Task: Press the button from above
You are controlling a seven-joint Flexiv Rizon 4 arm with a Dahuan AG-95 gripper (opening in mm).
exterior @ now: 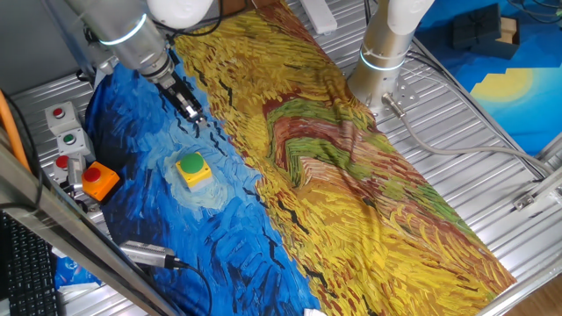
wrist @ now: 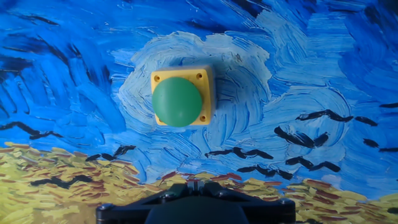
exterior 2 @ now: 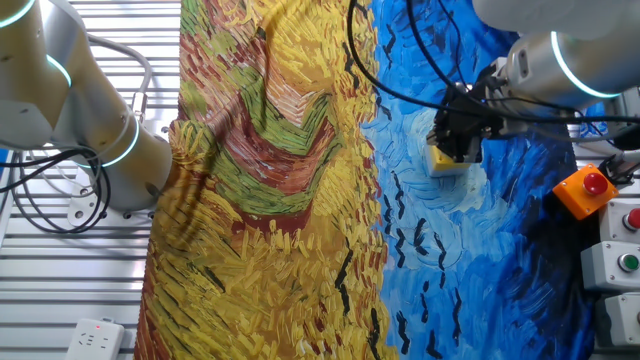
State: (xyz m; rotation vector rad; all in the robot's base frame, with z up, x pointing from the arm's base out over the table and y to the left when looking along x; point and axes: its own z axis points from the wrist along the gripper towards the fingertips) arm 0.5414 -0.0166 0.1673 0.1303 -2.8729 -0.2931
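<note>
resting on the blue, swirl-painted part of the cloth that covers the tabletop, the button is shown as a green dome seated in a yellow square box, upright and unobstructed. in the hand view it is seen almost straight from above, somewhat left of centre and in the upper half of the picture, with the dark base of the hand at the lower edge.

in one fixed view the fingers are seen raised above the cloth, apart from the button and offset toward the far side of it; no contact is visible. in the other fixed view the button is largely hidden behind the hand, only a yellow corner of the box being visible. whether the fingertips are parted or together cannot be told from any view, and nothing is seen to be held.

the box is judged to be rigid moulded plastic, light, and free to slide or tip on the soft, wrinkled cloth if it is pushed sideways or off-centre. the dome is judged smooth and rounded, so that a tip landing near its edge may slip off. no grasp is called for: contact is best made on the crown of the dome, with the force directed straight down. a lateral correction over the dome appears to be needed before descent.

an orange box with a red button and small grey boxes lie well apart, at the edge of the cloth.
</note>
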